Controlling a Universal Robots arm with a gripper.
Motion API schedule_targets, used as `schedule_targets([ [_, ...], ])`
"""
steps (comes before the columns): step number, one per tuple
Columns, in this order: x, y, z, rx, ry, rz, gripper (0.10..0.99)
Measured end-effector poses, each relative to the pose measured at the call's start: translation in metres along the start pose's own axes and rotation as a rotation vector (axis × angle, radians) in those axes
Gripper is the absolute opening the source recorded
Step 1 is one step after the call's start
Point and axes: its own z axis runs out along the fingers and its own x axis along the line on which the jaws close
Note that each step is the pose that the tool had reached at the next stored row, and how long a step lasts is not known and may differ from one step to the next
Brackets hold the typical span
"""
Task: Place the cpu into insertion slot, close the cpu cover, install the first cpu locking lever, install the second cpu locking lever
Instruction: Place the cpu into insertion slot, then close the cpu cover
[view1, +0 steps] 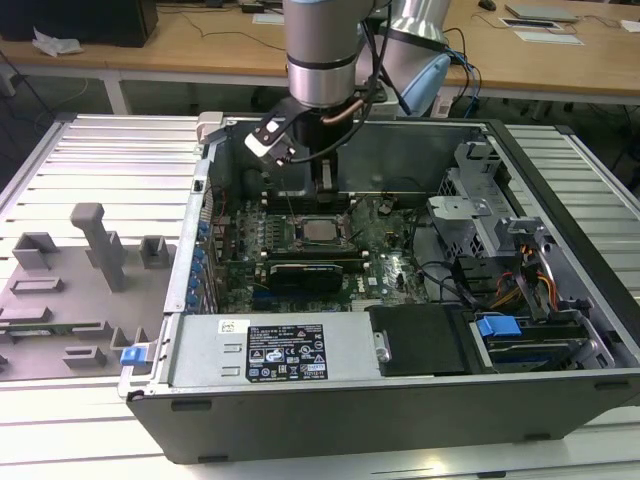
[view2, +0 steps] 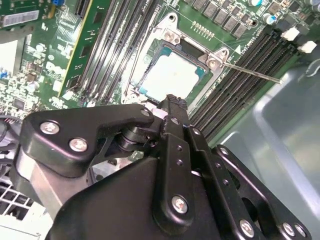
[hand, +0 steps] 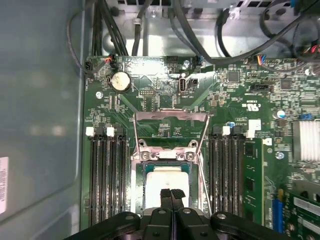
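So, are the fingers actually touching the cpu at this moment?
Cannot tell. In the first wrist view the shut fingers overlap one edge of the cpu, seen from above, so neither contact nor a gap shows.

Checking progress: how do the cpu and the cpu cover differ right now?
The cpu is a solid pale square lying flat in the insertion slot; the cpu cover is an open frame with a window, tilted up off the slot. The cpu lies under the gripper; the cpu cover stands beyond it. Both are silvery metal.
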Motion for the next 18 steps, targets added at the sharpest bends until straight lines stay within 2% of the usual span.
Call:
schedule_targets([
  [18, 0.0000, 0.0002, -0.0024, 0.000, -0.0031, 0.000, 0.106],
])
